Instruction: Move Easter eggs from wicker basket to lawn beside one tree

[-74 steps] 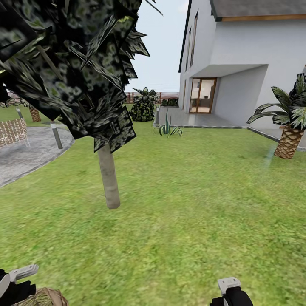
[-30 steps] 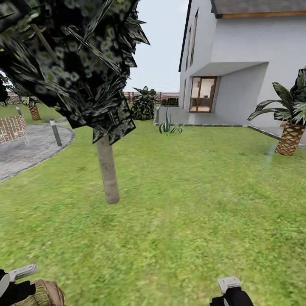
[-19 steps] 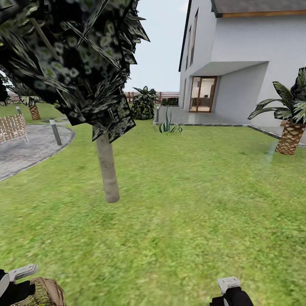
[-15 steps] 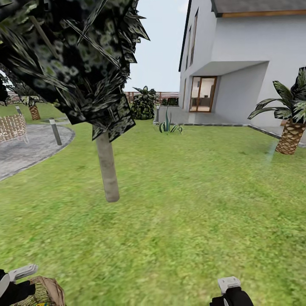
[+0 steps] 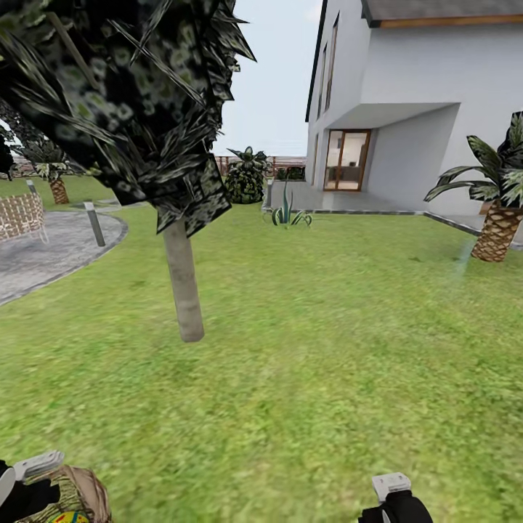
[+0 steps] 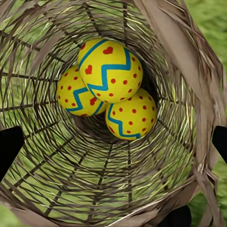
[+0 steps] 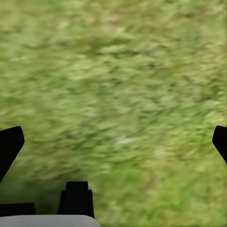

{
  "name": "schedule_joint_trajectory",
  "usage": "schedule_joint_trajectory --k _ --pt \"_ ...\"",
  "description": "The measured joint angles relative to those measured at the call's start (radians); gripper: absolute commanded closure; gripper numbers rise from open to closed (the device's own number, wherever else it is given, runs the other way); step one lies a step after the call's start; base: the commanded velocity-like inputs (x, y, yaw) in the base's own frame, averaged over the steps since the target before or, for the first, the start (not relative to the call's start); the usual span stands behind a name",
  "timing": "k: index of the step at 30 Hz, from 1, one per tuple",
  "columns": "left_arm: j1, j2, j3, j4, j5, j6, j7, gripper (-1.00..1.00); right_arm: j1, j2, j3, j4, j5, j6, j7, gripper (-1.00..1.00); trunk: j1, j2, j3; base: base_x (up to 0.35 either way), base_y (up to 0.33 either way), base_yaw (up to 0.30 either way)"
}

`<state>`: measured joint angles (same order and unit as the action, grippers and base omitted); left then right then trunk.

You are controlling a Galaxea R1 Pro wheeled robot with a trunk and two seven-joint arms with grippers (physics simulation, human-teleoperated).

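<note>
Your left gripper (image 6: pixel 113 142) has its fingers spread around the basket (image 6: pixel 189 71); the three eggs (image 6: pixel 109 71) lie at its bottom. Your right gripper (image 7: pixel 113 142) is spread over the lawn (image 5: pixel 327 349).

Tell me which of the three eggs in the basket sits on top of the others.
The egg with red heart marks: it rests on the other two eggs, which lie deeper in the basket and carry dots and a blue zigzag.

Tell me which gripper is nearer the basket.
Left. The left gripper is right at the basket, its wrist camera looking straight in at the three eggs. The right gripper hangs over bare lawn, well off to the other side.
</note>
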<state>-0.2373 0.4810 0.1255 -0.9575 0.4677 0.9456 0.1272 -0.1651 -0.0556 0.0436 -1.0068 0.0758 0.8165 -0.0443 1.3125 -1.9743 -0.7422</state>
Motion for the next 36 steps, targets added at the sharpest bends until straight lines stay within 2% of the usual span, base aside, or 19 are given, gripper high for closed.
schedule_joint_trajectory --k 10,36 --pt "0.000 0.005 0.033 0.000 -0.002 0.000 -0.003 -1.00 0.000 0.001 0.001 0.000 0.000 0.000 0.000 -1.00 0.038 -0.070 -0.031 0.000 0.000 0.000" --pt "0.000 -0.001 0.034 0.000 -0.006 0.001 -0.003 -1.00 0.000 0.002 0.001 0.004 0.002 0.000 0.000 -1.00 0.134 -0.245 -0.110 0.000 0.000 0.000"
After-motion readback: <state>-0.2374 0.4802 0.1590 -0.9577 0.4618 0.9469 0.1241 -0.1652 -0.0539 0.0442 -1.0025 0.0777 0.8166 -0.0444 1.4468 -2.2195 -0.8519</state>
